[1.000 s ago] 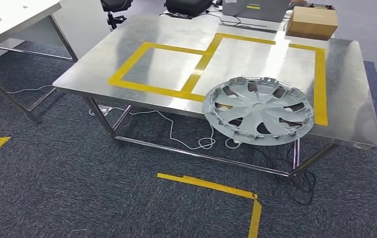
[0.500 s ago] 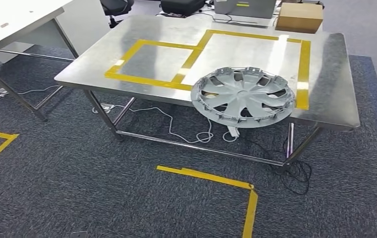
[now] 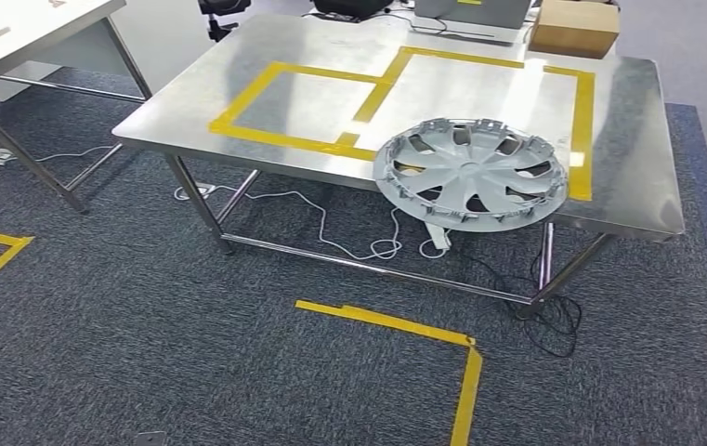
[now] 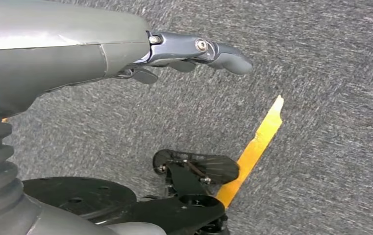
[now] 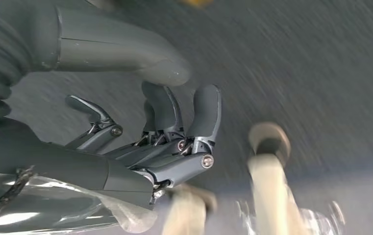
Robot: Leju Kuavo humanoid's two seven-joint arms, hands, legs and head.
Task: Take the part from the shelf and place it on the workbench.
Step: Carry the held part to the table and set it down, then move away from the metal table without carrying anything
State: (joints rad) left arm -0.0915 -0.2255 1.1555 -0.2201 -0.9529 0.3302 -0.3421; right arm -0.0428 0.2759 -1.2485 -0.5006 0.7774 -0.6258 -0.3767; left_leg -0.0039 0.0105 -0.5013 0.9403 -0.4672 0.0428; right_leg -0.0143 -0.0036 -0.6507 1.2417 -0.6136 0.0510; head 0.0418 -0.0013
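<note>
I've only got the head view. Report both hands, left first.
Observer: The left hand holds nothing; its fingers are stretched out above the carpet.
Operator: Tell me what's on the floor there.
Observer: A yellow tape strip lies on the carpet, off to one side of the hand.
Operator: Now the right.
Observer: The right hand holds nothing either; its fingers are bent, with the thumb apart from them. That view is blurred.
</note>
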